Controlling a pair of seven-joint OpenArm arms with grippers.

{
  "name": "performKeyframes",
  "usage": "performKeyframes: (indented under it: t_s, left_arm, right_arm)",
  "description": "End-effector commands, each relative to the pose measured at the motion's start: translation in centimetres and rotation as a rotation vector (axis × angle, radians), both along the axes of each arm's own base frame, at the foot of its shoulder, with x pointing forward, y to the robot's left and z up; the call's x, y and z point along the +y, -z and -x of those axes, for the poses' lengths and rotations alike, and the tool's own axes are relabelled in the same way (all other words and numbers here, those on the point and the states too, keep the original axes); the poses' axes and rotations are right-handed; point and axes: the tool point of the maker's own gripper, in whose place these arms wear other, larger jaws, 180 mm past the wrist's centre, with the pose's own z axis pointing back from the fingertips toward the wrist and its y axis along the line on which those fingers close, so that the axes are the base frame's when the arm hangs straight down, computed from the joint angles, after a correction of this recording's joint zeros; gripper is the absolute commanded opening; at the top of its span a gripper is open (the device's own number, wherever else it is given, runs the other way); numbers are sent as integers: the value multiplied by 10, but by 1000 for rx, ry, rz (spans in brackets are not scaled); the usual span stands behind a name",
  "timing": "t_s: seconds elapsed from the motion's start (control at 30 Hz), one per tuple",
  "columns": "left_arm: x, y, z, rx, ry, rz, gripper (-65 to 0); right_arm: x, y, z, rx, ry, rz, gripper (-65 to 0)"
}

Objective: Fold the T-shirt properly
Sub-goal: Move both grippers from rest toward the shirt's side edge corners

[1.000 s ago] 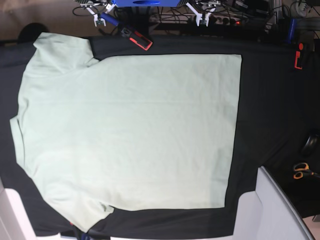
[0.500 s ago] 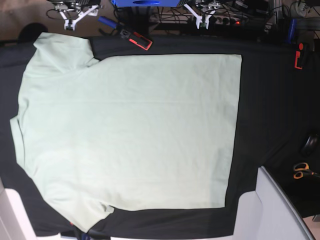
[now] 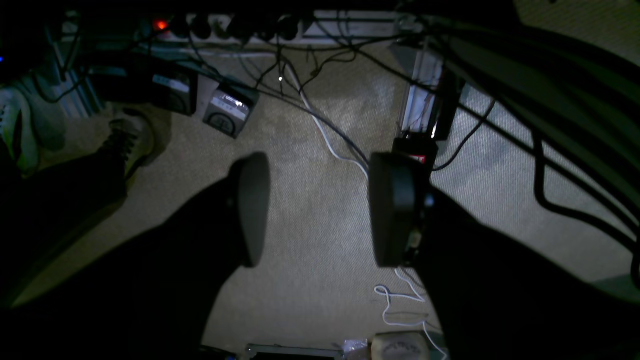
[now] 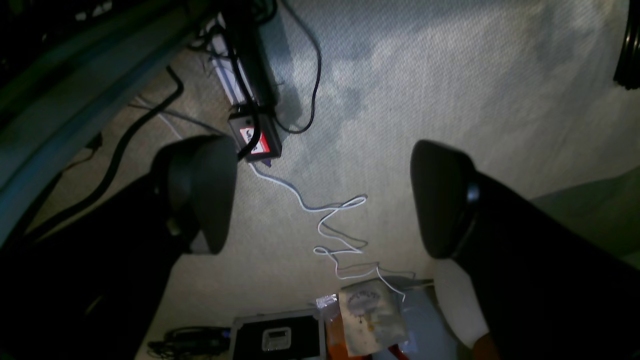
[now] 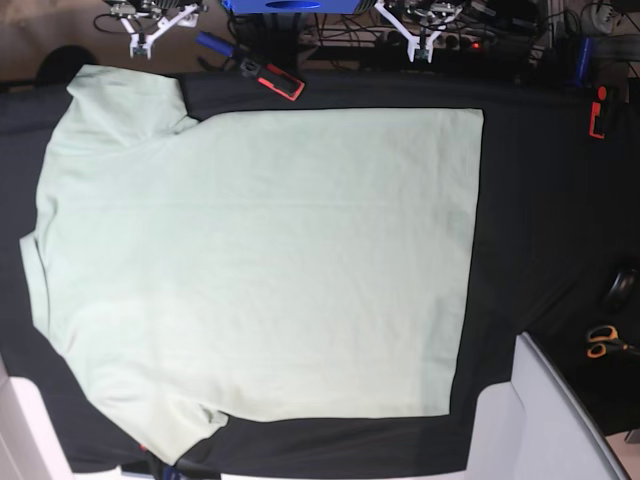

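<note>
The pale mint-green T-shirt [image 5: 260, 260] lies spread flat on the black tablecloth [image 5: 530, 220], its sleeves at the left and its straight hem at the right. Both grippers hang beyond the table's far edge, apart from the shirt. My right gripper [image 5: 148, 28] is at the top left, near the upper sleeve. My left gripper [image 5: 415, 27] is at the top right of centre. In the right wrist view the right gripper [image 4: 322, 197] stands wide open over carpet. In the left wrist view the left gripper [image 3: 322, 212] is open too, with only floor between its fingers.
A red-and-black tool [image 5: 272, 76] lies at the table's far edge between the arms. A red clamp [image 5: 597, 113], a black object [image 5: 619, 288] and orange scissors [image 5: 601, 341] sit at the right. A pale grey panel [image 5: 545, 420] juts in at the lower right. Cables cross the floor [image 3: 320, 125].
The right gripper has swung left along the far edge, to above the upper sleeve. The left gripper has shifted slightly right. The T-shirt has not moved.
</note>
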Motion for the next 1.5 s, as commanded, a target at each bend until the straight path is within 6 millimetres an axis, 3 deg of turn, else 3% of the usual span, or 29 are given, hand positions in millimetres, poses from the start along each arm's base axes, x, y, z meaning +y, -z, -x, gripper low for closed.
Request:
performKeyframes:
  t_s: [0.0, 0.27, 0.33, 0.5, 0.57, 0.73, 0.87, 0.97, 1.17, 1.33, 1.47]
  left_arm:
    - [3, 0, 3, 2, 2, -8, -326]
    - [2, -1, 7, 3, 7, -5, -322]
    - [6, -2, -1, -31, 5, -13, -322]
    - [13, -15, -6, -126, 37, -36, -329]
    - [24, -23, -6, -160, 46, -55, -331]
    - [32, -47, -19, -270, 69, -80, -353]
    - [41, -72, -40, -367, 100, -104, -527]
    - [43, -87, -55, -427, 115, -115, -650]
    - [49, -112, -86, -529, 143, -134, -650]
    - [45, -138, -102, -611, 163, -138, -650]
    - [39, -167, -110, -682, 184, -139, -650]
  right_arm:
    - [-5, -1, 2, 3, 2, 11, -139]
    - [-7, -2, 18, -1, 4, 19, -141]
    - [-10, -4, 26, -28, -2, 32, -142]
    - [-36, -15, 39, -84, 117, 99, -142]
    - [-36, -19, 42, -120, 172, 77, -142]
    - [-41, -38, 27, -260, 244, 0, -142]
    - [-56, -57, 12, -322, 253, 5, -144]
    - [-68, -82, -10, -428, 247, 16, -144]
    - [-92, -128, -48, -564, 187, 41, -144]
    - [-99, -157, -64, -613, 111, 0, -144]
    - [-126, -186, -72, -628, 100, 92, -144]
